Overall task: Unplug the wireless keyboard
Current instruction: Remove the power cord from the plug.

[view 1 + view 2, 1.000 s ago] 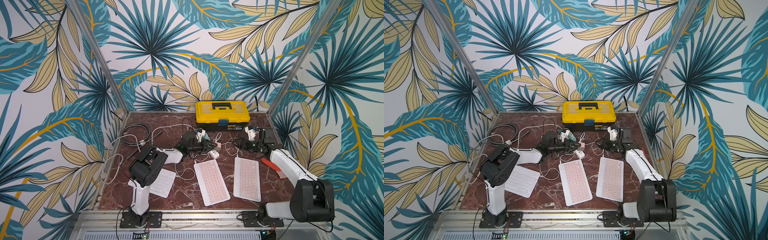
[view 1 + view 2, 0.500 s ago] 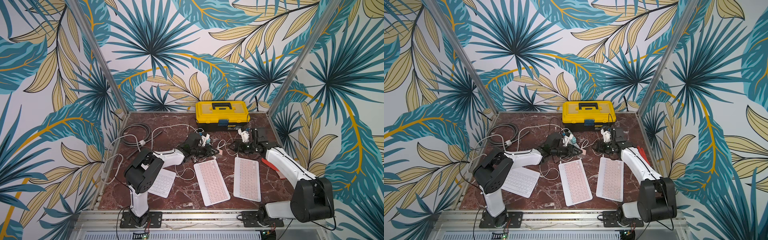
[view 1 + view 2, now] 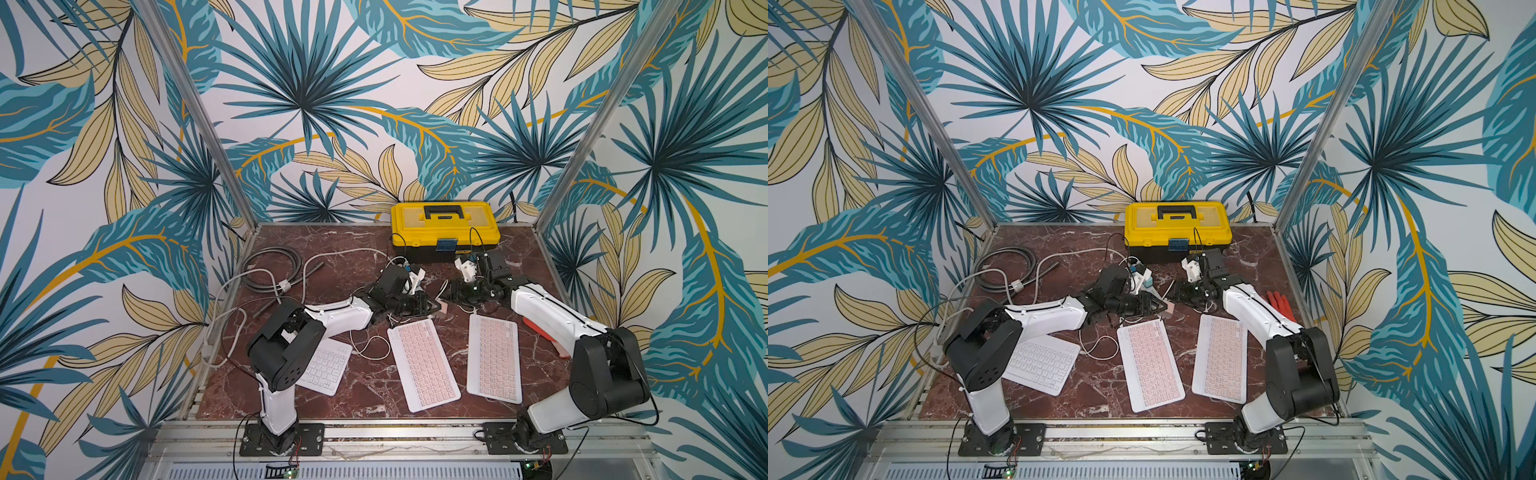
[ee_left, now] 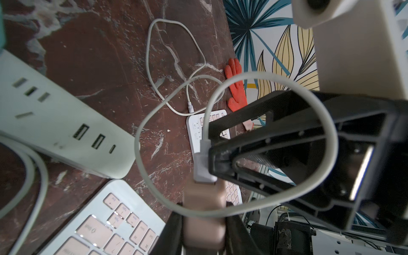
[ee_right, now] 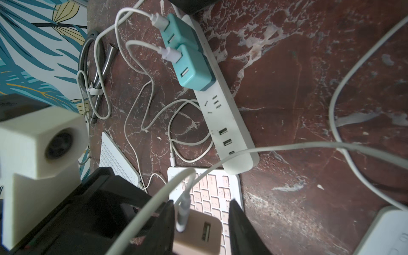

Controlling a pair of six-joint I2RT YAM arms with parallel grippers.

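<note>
Clamping a beige USB charger (image 5: pixel 198 236), the left gripper (image 4: pixel 203 220) held it over the bench (image 3: pixel 332 249). The right gripper (image 5: pixel 201 212) stood partly open, its fingers (image 5: pixel 240 227) flanking the white USB plug (image 4: pixel 202 163) seated in that charger. One pink wireless keyboard (image 3: pixel 424 365) lay at 6 o'clock from the grippers, another pink keyboard (image 3: pixel 494 357) at 5 o'clock.

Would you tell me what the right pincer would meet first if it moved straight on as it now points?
Most likely the white USB plug in the beige charger, lying between that pincer's fingers; depth is hard to judge.
</note>
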